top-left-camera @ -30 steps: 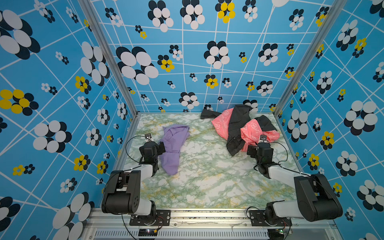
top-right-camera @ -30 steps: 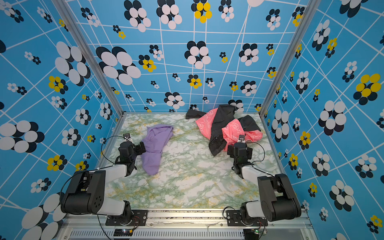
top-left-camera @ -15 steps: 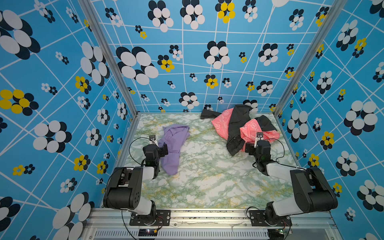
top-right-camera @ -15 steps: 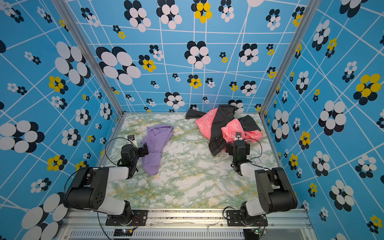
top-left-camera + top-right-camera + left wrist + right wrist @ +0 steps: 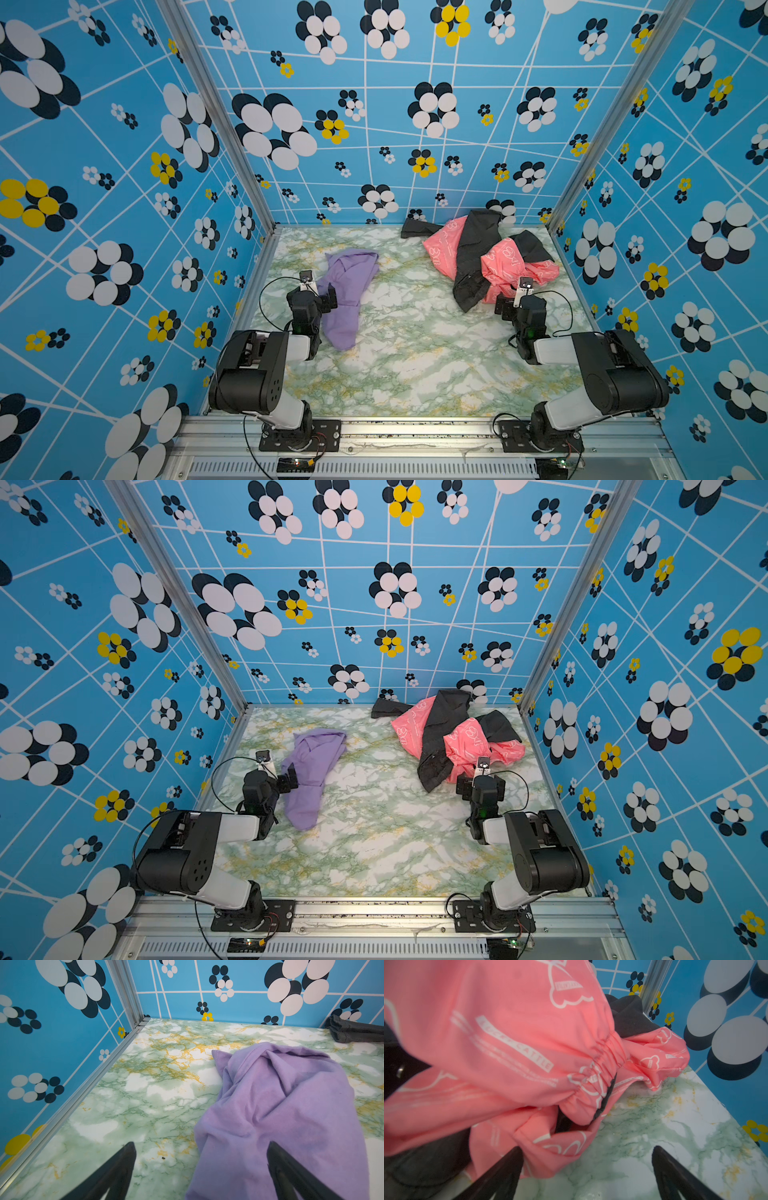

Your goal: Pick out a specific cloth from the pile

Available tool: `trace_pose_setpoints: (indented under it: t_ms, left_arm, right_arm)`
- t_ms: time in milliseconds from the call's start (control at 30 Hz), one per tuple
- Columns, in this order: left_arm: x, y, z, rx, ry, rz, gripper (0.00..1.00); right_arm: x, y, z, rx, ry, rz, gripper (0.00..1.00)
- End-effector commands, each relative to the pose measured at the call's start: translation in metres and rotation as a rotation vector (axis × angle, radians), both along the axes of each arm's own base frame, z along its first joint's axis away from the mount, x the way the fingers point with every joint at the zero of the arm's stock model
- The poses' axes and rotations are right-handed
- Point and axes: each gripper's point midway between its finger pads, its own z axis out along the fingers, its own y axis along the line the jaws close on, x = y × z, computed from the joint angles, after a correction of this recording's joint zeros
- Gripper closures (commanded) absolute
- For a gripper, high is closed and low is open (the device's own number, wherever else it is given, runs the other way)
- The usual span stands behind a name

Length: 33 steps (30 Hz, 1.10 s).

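Note:
The cloth (image 5: 349, 291) (image 5: 311, 779) is a crumpled lavender-purple garment lying alone on the left of the marble floor. My left gripper (image 5: 320, 296) (image 5: 283, 780) stands open at its near-left edge. In the left wrist view one finger is over the cloth (image 5: 280, 1115) and the other over bare floor, so the left gripper (image 5: 201, 1145) holds nothing. The pile (image 5: 490, 257) (image 5: 457, 737), salmon-pink and dark garments, lies at the back right. My right gripper (image 5: 514, 302) (image 5: 478, 781) (image 5: 586, 1149) is open at its near edge, one finger beside the pink fabric (image 5: 508, 1053).
Blue flower-patterned walls close in the floor (image 5: 415, 353) on three sides, with aluminium posts at the back corners. A dark sleeve (image 5: 353, 1032) of the pile reaches along the back wall towards the cloth. An aluminium rail (image 5: 415, 428) carries both arm bases in front.
Both arms have shifted only slightly and stay folded low. Both grippers remain open, and neither the cloth nor the pile has moved.

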Motion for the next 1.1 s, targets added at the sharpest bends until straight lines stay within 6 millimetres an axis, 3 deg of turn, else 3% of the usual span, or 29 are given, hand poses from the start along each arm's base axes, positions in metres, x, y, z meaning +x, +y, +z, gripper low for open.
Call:
trace_pose_setpoints:
  t_ms: [0,167,1067]
  left_arm:
    - [-0.0024,0.0005,-0.0036,0.016,0.000,0.004,0.01]
    - [-0.0025,0.0004,-0.0036,0.016,-0.001,0.004,0.01]
    - [-0.0024,-0.0001,-0.0036,0.018,0.000,0.002,0.01]
  right_arm:
    - [0.0110,0.0011,0.0196,0.016,-0.081,0.000,0.01]
    - [0.0097,-0.0078,0.0206,0.014,-0.089,-0.056,0.01]
    - [0.0140,-0.0084,0.0173,0.064,-0.065,-0.018,0.01]
